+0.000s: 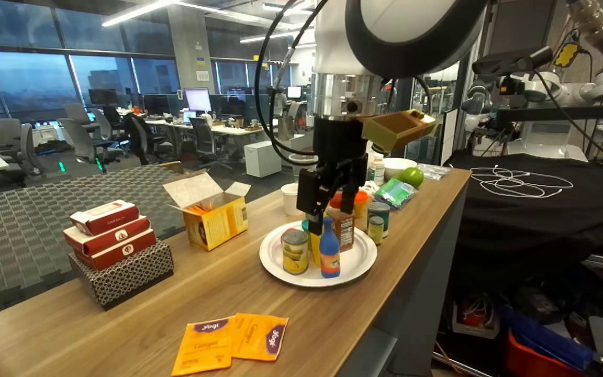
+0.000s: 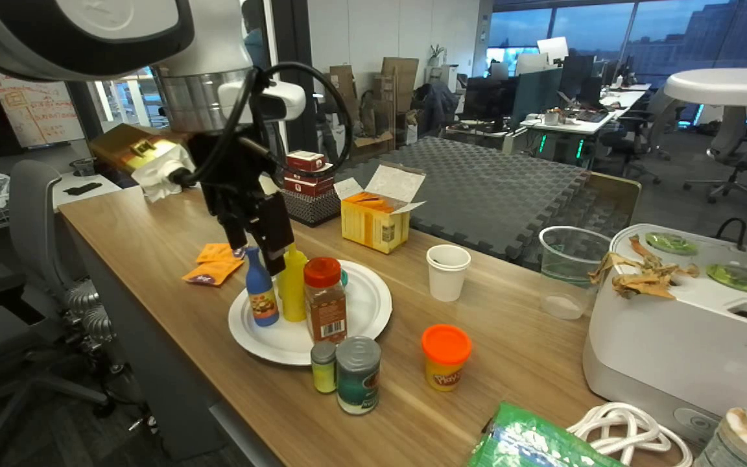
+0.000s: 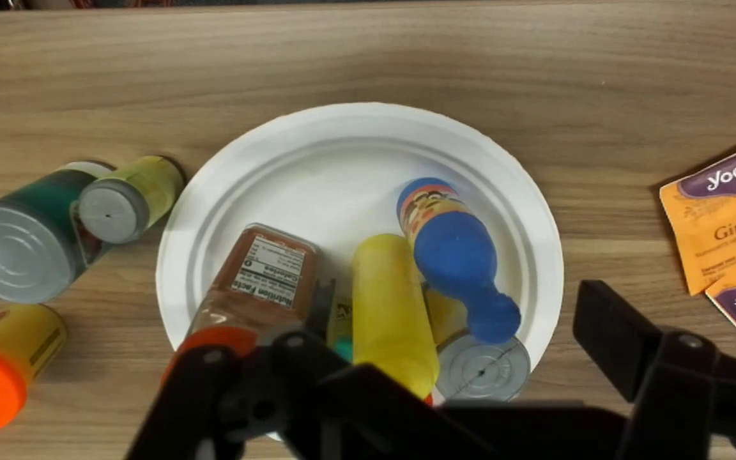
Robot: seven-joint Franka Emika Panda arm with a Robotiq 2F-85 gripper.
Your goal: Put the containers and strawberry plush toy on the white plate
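Gripper [image 1: 331, 215] hangs right over the white plate [image 3: 329, 172], spread pretty wide. Yellow bottle [image 3: 387, 294], blue bottle [image 3: 454, 252], red-lidded spice jar [image 2: 328, 305] and a grey-topped can [image 1: 295, 252] are all on it. Little green jar [image 2: 325, 370], bigger green can [image 2: 358, 377] and orange-lidded tub [image 2: 446, 358] are on the counter [image 2: 409, 415], off the plate.

bright o/h strip lts [image 1: 139, 11], soft shadows
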